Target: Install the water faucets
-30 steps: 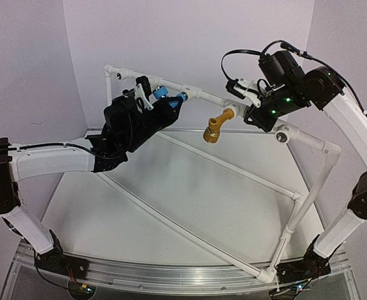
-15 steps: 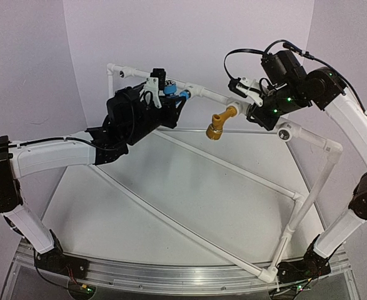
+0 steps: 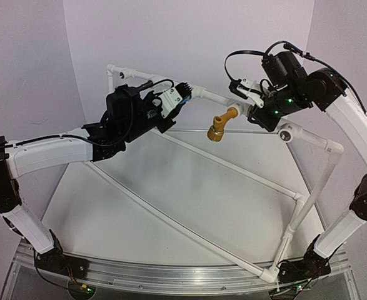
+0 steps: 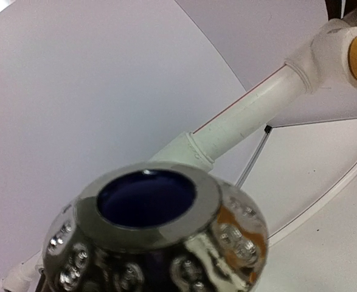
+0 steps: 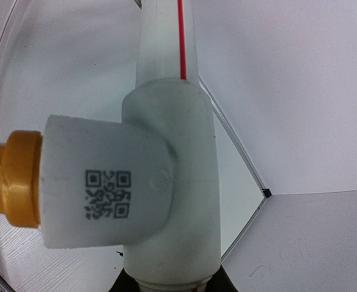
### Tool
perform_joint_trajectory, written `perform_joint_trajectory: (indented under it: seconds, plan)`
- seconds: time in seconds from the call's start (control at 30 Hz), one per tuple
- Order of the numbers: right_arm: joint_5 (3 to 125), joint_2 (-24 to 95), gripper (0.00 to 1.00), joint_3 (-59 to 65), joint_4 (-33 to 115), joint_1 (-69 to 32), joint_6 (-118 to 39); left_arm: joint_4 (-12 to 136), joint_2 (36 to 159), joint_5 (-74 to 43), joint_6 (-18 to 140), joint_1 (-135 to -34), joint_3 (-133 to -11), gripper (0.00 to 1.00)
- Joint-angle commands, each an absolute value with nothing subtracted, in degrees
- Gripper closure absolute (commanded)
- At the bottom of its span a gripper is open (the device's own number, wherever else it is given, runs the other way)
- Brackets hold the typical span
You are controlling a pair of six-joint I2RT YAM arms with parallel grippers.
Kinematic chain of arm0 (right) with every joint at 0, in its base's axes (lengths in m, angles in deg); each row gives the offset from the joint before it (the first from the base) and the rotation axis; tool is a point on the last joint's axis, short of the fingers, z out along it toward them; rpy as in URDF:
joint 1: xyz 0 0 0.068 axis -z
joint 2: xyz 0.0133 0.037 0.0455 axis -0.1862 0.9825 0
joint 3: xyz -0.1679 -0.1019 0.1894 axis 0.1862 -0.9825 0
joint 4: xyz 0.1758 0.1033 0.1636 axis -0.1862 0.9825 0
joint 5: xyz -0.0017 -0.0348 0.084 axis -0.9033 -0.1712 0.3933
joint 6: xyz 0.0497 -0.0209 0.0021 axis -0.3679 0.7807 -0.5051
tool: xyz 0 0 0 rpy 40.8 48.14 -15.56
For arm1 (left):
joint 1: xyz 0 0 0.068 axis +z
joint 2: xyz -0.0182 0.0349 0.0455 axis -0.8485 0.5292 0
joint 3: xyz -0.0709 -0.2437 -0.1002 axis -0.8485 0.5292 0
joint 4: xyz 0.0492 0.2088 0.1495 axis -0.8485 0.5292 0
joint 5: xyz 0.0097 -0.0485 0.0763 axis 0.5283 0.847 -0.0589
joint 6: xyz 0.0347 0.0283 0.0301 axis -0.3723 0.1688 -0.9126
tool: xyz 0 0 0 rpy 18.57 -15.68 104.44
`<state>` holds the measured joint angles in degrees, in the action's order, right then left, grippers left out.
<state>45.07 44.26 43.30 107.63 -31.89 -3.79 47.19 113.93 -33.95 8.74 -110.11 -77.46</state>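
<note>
Pale lilac walls close in a white bench [image 3: 170, 206] that carries a white pipe frame [image 3: 308, 187]. Two white-and-black robot arms reach from the near edge to the frame's raised far rail.

The mustard-yellow faucet [image 3: 219, 125] is fitted into a white tee fitting [image 5: 135, 194] near the middle of that rail. It hangs from the tee, sloping down to the left and toward the viewer. In the right wrist view its yellow base butts against the tee's side socket, which bears a printed QR code [image 5: 107, 194]. A pipe with a thin red line runs up from the tee.

The right hand [image 3: 249, 94] sits at the rail just right of the tee. Only its black fingertips show at the bottom of the right wrist view, one on each side of the pipe, so I cannot tell how far open it is or whether it grips the pipe.

The left hand [image 3: 174, 100] is up at the far rail, left of the yellow faucet and apart from it. The blue faucet [image 4: 146, 198] fills the bottom of the left wrist view, seen end-on: a dark blue hollow inside a shiny, studded round rim. It lies just in front of a pipe collar. The fingers do not show there, so I cannot tell how wide this hand is or whether it grips the faucet.
</note>
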Motion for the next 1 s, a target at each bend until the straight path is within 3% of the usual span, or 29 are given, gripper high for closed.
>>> perform_joint_trajectory:
  seconds: [0.0, 0.17, 0.47, 0.73, 0.97]
  plan:
    - [54.95, 44.09, 1.00, 42.11, 110.11, -35.45, -9.16, 52.46, 117.87, -31.29, -2.09, -109.73, -75.98, 0.83]
    - [54.67, 44.31, 1.00, 41.93, 109.74, -35.48, -9.42, 50.44, 115.29, -31.89, 0.01, -109.73, -73.15, 0.71]
    - [53.62, 44.72, 1.00, 41.97, 109.30, -35.47, -9.46, 47.37, 112.69, -33.38, -1.08, -109.71, -69.57, 0.67]
    - [53.30, 45.08, 1.00, 42.31, 109.25, -35.48, -9.52, 46.12, 111.53, -33.97, -1.78, -109.76, -69.34, 0.46]
    - [53.16, 45.37, 1.00, 42.60, 109.24, -35.49, -9.57, 44.25, 109.62, -35.33, -1.76, -109.94, -68.82, 0.14]
